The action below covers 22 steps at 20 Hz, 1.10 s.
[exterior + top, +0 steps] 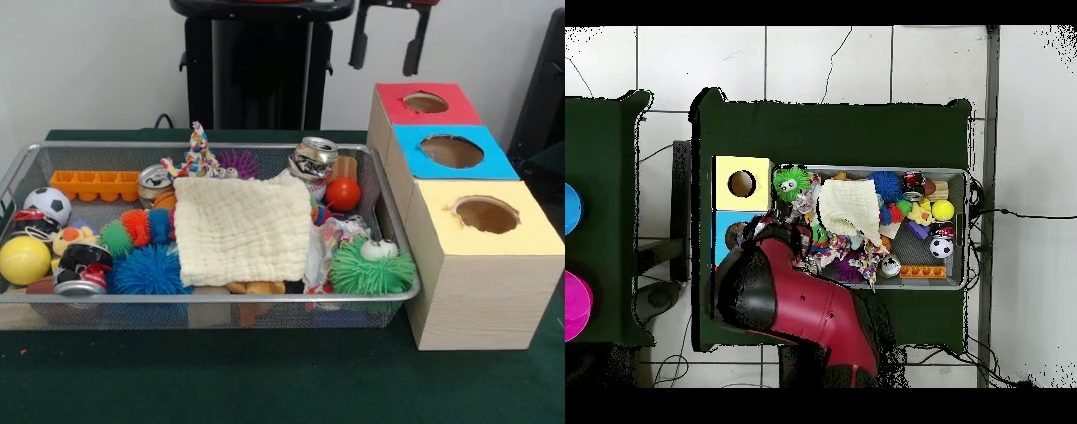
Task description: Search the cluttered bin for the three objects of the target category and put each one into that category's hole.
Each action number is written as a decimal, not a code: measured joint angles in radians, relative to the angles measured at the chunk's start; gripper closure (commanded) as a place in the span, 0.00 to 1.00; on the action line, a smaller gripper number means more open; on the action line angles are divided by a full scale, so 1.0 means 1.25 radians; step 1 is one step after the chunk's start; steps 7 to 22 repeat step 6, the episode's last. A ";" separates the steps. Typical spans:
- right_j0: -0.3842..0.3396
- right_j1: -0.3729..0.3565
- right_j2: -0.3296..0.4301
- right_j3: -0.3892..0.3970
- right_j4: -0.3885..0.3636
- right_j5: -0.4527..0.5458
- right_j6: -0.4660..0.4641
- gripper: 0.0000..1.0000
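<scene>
The cloth (243, 230) covers whatever lies under it in the bin (212, 299). The gripper (387, 40) is cut by the front view's top edge; overhead, the arm (790, 300) hides it, the red box and part of the blue one (725, 235)

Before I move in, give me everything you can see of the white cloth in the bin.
The white cloth is a roughly square, quilted or waffle-textured fabric, cream-white, lying spread flat on top of the clutter in the middle of the wire bin. Its edges are slightly rumpled. It covers several toys: the blue spiky ball touches its left edge, and the green fuzzy toy sits off its right side.
</scene>
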 measured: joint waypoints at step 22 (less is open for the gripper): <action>-0.020 0.001 -0.028 -0.006 0.000 -0.023 0.002 0.00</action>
